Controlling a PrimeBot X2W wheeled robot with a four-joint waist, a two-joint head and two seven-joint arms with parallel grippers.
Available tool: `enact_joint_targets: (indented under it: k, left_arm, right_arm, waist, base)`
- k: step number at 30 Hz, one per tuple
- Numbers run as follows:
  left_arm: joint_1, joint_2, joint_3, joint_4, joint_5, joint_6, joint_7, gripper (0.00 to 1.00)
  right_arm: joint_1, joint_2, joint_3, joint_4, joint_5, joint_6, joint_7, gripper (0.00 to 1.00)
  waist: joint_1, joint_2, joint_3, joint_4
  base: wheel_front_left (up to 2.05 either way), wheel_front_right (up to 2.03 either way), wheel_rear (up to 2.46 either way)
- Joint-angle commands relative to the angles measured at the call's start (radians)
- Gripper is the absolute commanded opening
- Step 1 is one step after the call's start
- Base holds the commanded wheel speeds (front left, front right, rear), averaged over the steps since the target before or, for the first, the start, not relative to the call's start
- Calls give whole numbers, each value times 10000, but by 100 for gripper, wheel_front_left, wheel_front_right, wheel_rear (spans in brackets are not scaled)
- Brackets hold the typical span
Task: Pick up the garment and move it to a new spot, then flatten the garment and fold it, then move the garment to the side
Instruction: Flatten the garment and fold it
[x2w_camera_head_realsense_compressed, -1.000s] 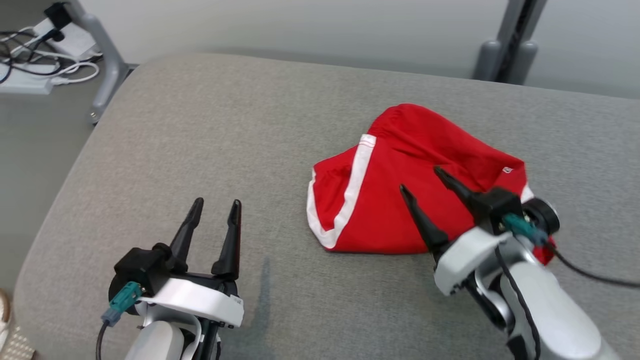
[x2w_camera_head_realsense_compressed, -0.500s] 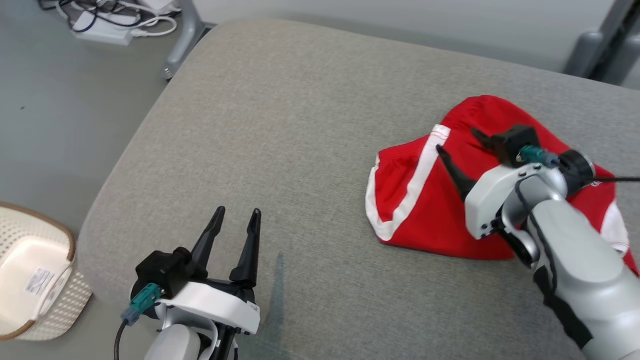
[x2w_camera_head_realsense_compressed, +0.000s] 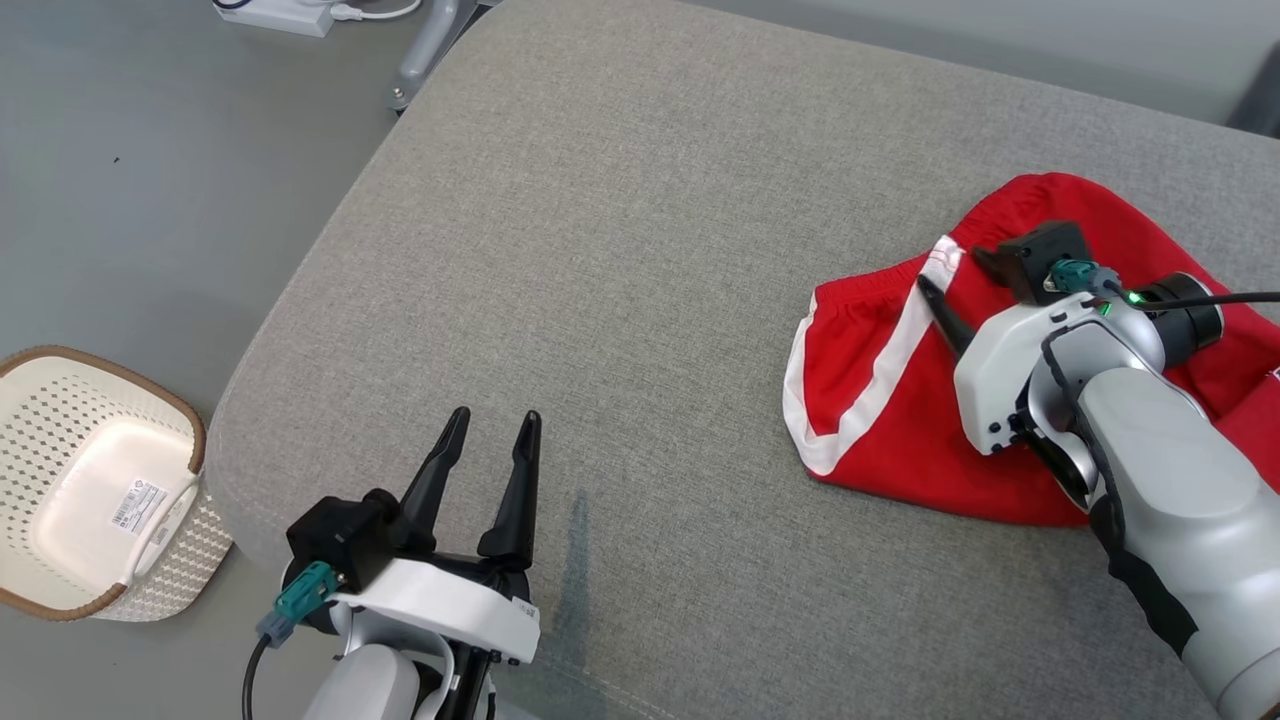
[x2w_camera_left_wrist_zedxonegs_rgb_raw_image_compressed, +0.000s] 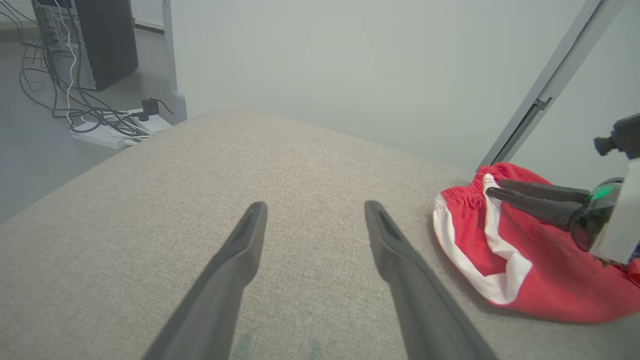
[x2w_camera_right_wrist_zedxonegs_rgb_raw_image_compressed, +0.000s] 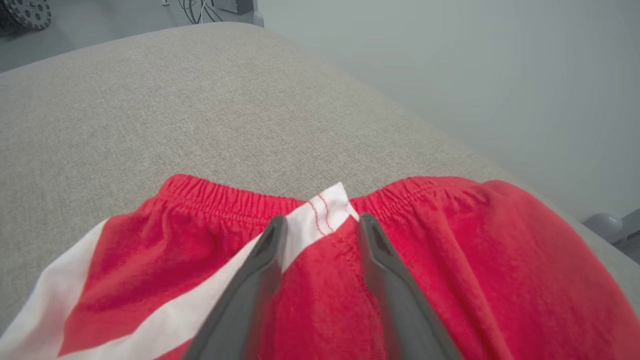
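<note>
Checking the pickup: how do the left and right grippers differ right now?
The left gripper sits over bare gray cushion, away from the red shorts; the right gripper is down over them, astride the white stripe. The left points up the head view, the right slants toward the left. Both are open.

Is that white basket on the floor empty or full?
Empty: the basket shows a bare bottom, with just a label stuck there.

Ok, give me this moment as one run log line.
phase: pre-grasp | right tool: open, fingertips at red shorts waistband by white stripe | left tool: open, over grey cushion | shorts: crumpled, not lifted
</note>
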Motion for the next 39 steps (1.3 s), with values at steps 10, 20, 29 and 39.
enact_joint_targets:
  k: [10,20,29,39]
  left_arm:
    - [-38,37,344,226,292,6,-36,100]
    - [34,36,993,159,780,-195,-35,100]
    - [339,39,1634,-53,1061,-302,-35,100]
    - [615,39,2127,-186,1135,-346,-35,100]
  right_arm:
    - [291,204,385,45,714,-8,-1078,0]
    - [1082,288,770,-1380,1504,-8,-1582,0]
    - [2554,227,-828,-3150,1053,-8,-2017,0]
    - [5377,966,-3644,-5511,-546,-7,-2044,0]
  waist:
    - [0,0,-564,-516]
    - [0,0,-1246,-1898]
    - [0,0,-1644,-3079]
    - [0,0,-1817,-3876]
  base:
    - [0,0,0]
    - [0,0,0]
    - [0,0,0]
    - [0,0,0]
